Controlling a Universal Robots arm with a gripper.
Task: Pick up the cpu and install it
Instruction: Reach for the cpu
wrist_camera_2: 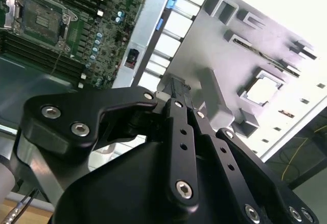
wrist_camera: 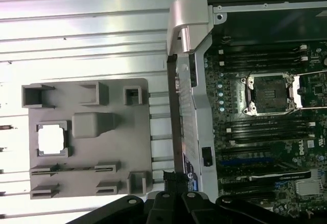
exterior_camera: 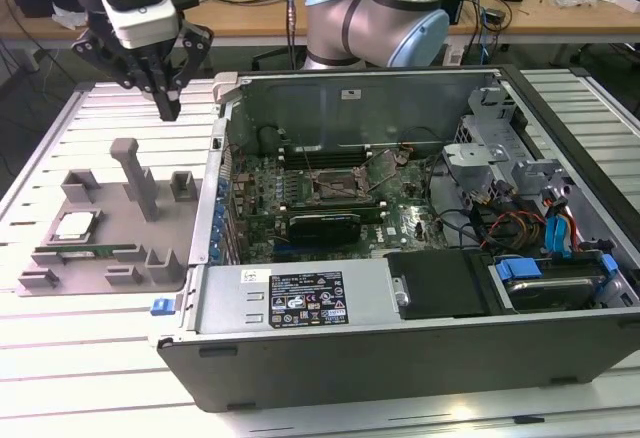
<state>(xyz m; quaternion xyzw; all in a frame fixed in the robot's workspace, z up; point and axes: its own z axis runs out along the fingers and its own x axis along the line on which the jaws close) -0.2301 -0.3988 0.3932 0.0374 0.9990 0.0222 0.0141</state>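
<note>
The cpu point(exterior_camera: 75, 226), a small silver square, lies in a recess of the grey tray point(exterior_camera: 175, 233) at the exterior view's left; it also shows in both wrist views point(wrist_camera_2: 261, 88) point(wrist_camera: 51, 138). My gripper point(exterior_camera: 167, 106) hangs in the air above the tray's far edge, next to the case wall, fingers pointing down, shut and holding nothing. Its black fingers point(wrist_camera_2: 176, 93) come together in the second wrist view, and their tips point(wrist_camera: 173, 177) show in the first wrist view. The empty processor socket point(exterior_camera: 335, 186) point(wrist_camera: 268, 93) lies open on the motherboard.
The open computer case point(exterior_camera: 400, 258) lies on its side on a slatted metal table point(exterior_camera: 90, 358). A tall upright block point(exterior_camera: 135, 173) stands on the tray, and a green memory stick point(exterior_camera: 85, 253) lies in a slot. Cables and drive bays point(exterior_camera: 540, 218) fill the case's right end.
</note>
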